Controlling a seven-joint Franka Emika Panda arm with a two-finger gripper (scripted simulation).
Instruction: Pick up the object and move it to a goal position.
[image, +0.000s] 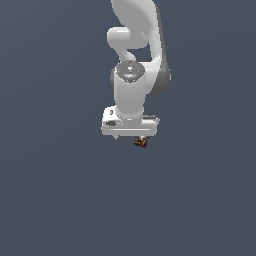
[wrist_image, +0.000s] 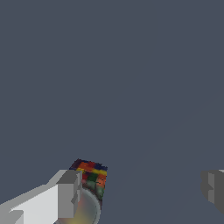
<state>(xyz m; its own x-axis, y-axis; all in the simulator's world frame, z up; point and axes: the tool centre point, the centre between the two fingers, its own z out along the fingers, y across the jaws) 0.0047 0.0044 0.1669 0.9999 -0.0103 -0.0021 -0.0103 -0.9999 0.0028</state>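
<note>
No brand name, label text or other writing can be read on any surface; the only markings are coloured patches on the object (wrist_image: 91, 175), which the wrist view shows as a small dark can-like body with red, orange, yellow, green and blue squares on its side and a paler rounded end face. In the exterior view the object (image: 141, 142) appears as a tiny dark speck with red and orange spots, just below the white hand of the arm (image: 131, 92) and toward the exterior view's right of the hand's centre. The gripper (wrist_image: 142, 190) is released: in the wrist view its two grey fingers (wrist_image: 69, 192) stand well apart with a wide gap between them. The object lies just beside one finger, on that finger's inner side, in the gap between the two; whether it touches the finger cannot be told. One small fingertip shows just below the left side of the hand in the exterior view. The floor (image: 60, 190) is a uniform dark grey-blue plane with no visible edge, wall or border in either view. Open room extends on every side of the arm and the object.
</note>
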